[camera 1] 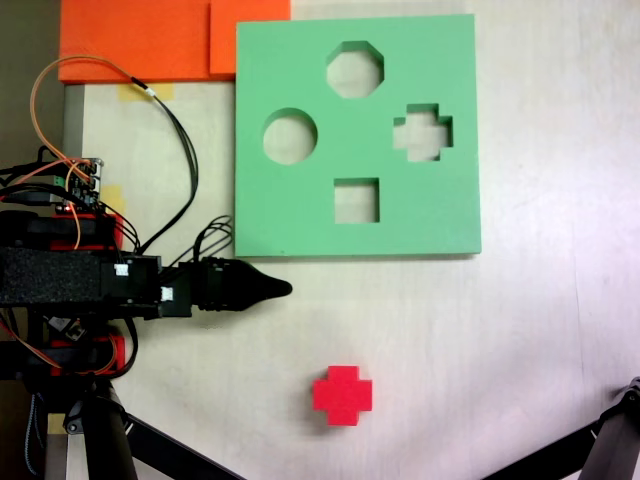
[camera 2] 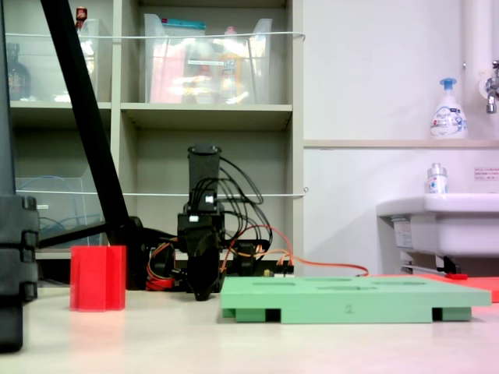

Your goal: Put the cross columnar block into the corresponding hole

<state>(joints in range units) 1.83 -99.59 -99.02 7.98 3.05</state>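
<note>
While the arm lies low along the tabletop (camera 1: 520, 330), its gripper (camera 1: 283, 289) tapers to a single dark point in a fixed view from above, and in a fixed view from table level (camera 2: 203, 294) it points down at the surface as one narrow black tip. The jaws are partly open, though with no gap visible between them, and they hold nothing.

The green board (camera 1: 300, 215) serves as the landmark. That dark tip sits just off the board's lower left corner in a fixed view from above, close to its edge but apart from it. The red cross block (camera 1: 342, 395) stands upright well below the board's lower edge, apart from the gripper; at table level the block (camera 2: 97, 278) stands to the left of the board (camera 2: 351, 300). The cross-shaped hole (camera 1: 423, 133) is cut near the board's right edge, beside an octagonal hole (camera 1: 355, 69), a round hole (camera 1: 290, 136) and a square hole (camera 1: 356, 200).

Orange foam sheets (camera 1: 140, 40) lie against the board's upper left corner. Behind the board stand shelves (camera 2: 207, 115) with clear bins, and to its right a white sink (camera 2: 440, 226) with a soap bottle (camera 2: 447, 111) above it.
</note>
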